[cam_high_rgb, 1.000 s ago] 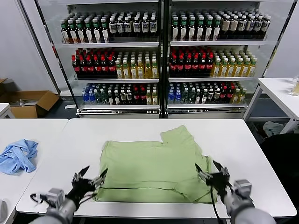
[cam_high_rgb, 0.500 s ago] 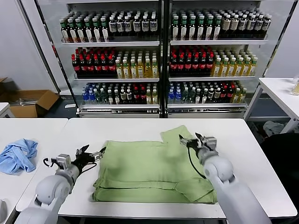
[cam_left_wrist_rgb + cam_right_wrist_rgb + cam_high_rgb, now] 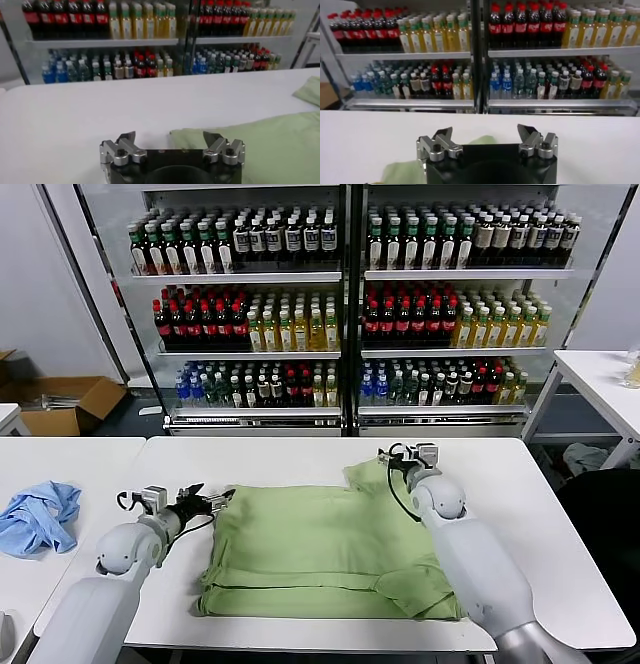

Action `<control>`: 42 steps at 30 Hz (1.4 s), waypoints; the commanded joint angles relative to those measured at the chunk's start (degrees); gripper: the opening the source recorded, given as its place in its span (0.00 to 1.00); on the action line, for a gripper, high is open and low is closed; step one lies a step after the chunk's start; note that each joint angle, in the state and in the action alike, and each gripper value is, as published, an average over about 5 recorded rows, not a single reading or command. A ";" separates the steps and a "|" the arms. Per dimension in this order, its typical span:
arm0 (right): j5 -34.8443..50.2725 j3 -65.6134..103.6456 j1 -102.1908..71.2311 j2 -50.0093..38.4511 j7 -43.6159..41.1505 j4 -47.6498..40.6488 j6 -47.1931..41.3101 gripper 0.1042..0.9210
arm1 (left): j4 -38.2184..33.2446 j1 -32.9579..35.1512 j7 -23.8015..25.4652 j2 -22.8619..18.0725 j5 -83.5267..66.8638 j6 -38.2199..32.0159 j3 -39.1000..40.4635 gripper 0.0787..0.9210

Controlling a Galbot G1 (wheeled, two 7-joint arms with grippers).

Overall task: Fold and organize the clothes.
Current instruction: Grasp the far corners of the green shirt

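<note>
Green T-shirt (image 3: 320, 549) lies part-folded in the head view; wrist views show both end effectors wide, empty.

You see even, bright overhead light on the white table (image 3: 300, 459), with faint shadows only. The head view stays sharp; both wrist views blur softly toward the drink shelves (image 3: 125, 30).
</note>
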 commanded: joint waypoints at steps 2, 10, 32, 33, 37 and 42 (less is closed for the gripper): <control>-0.81 -1.22 3.99 2.36 -0.38 -9.69 1.90 0.88 | 9.53 -6.36 2.99 -1.39 2.17 0.01 2.14 0.88; -0.82 -0.95 4.11 3.09 -0.39 -11.17 2.26 0.86 | 10.35 -6.73 3.07 -1.57 3.80 0.22 2.59 0.88; 0.16 -1.32 3.54 3.15 -1.59 -11.32 1.90 0.11 | 7.33 -3.20 5.45 -2.93 5.16 0.31 2.23 0.23; 0.14 -1.31 3.47 3.06 -1.63 -11.18 2.06 0.07 | 7.30 -3.15 5.43 -3.11 4.99 -0.04 2.12 0.19; 0.18 -1.10 3.06 2.51 -2.23 -9.88 3.82 0.00 | 7.27 -3.46 3.89 -3.36 2.76 -2.56 1.75 0.06; 3.04 -0.55 0.26 -0.45 -1.59 -0.36 2.53 0.00 | 4.29 -3.78 -0.18 -0.67 -3.88 -4.39 2.06 0.01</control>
